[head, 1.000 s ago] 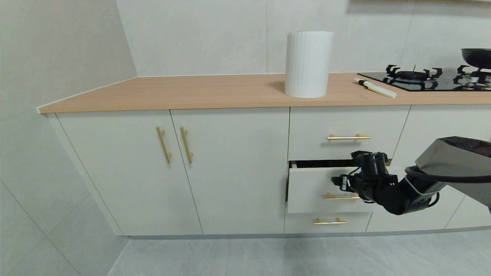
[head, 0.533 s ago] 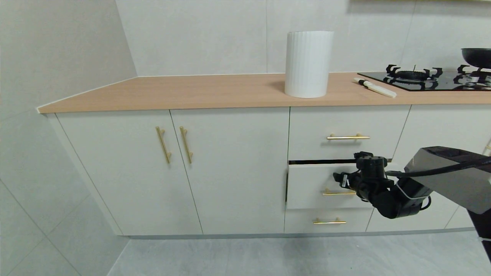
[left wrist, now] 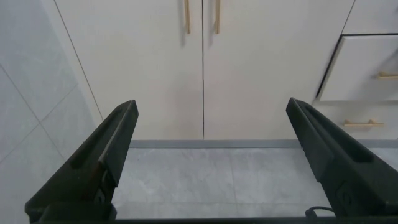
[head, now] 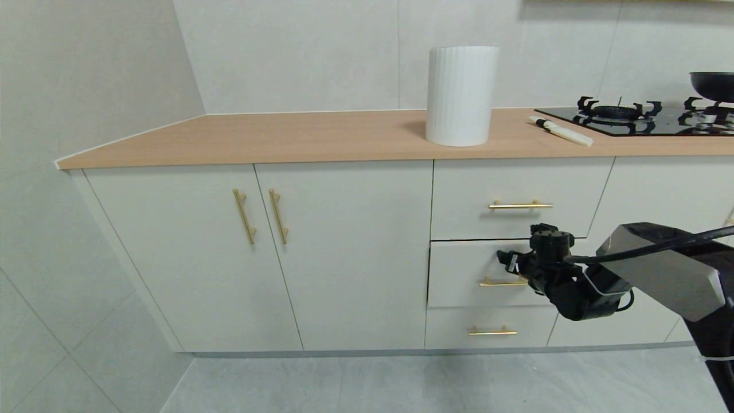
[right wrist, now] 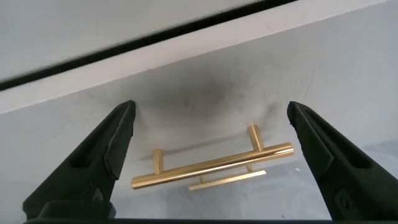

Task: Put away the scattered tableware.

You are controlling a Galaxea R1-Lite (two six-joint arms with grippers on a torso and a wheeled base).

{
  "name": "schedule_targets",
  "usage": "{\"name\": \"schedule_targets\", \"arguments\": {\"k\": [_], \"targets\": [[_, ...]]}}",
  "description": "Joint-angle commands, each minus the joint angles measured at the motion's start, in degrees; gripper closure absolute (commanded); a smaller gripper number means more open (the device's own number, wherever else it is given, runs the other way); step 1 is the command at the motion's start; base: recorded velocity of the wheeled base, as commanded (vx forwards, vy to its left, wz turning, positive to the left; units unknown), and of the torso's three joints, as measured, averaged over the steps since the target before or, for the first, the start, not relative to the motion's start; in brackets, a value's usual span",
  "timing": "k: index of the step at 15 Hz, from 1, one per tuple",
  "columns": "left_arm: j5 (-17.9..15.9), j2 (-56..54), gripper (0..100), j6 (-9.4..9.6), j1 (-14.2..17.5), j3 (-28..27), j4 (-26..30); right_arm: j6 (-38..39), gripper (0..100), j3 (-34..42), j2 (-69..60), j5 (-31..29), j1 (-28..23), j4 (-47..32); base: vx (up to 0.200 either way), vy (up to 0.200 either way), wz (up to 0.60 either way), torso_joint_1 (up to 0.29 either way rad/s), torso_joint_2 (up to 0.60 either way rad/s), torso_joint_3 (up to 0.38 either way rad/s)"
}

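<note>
Right gripper point(head: 507, 263) hangs low before the stack of drawers, its fingers point(right wrist: 99, 168) spread wide and clasping nothing. Whether it touches the drawer front cannot be told. Left gripper point(left wrist: 211, 106) is likewise spread and empty. It is held above the grey tiled floor point(left wrist: 205, 180) and faces the foot of the cabinet doors point(head: 258, 252), a pale pair with upright gold pulls.

The table point(head: 287, 137), a long wooden worktop, runs along the tiled wall over those cabinets. At its right end sits a black gas hob point(head: 631, 125).

Below the table, the middle drawer point(head: 470, 267) of three is all but shut. A thin dark line shows along its top edge and a narrow gap runs down its left side. In the left wrist view its front stands slightly proud of the cabinet face. The right gripper is level with this drawer.

A tall white ribbed container point(head: 461, 94) stands upright on the table, above the drawers and to the left of the hob. A dark pan point(head: 714, 85) rests on the hob's rightmost burner.

The cream utensil point(head: 559, 131) is long and slim, with a dark band near one end. It lies flat on the table between the container and the hob, near the hob's front corner and well apart from the right gripper.

The drawer's gold handle point(right wrist: 211, 165) is a horizontal bar. In the right wrist view it lies between the two spread fingers, and in the head view it sits just below the gripper.
</note>
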State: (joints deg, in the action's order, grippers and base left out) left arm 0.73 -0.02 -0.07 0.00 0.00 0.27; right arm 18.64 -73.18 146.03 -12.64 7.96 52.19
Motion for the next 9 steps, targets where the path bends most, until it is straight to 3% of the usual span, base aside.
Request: {"name": "schedule_targets", "arguments": {"k": [1,9], "targets": [[0.1,0.0,0,-0.01,0.0,0.0,0.0,0.5,0,-2.0,1.4,0.1,-0.2,-0.1,0.0,0.0,0.0,0.0,0.0,0.0],[0.0,0.0,0,-0.01,0.0,0.0,0.0,2.1,0,-5.7,3.1,0.1,-1.4,-0.4,0.0,0.0,0.0,0.0,0.0,0.0]]}}
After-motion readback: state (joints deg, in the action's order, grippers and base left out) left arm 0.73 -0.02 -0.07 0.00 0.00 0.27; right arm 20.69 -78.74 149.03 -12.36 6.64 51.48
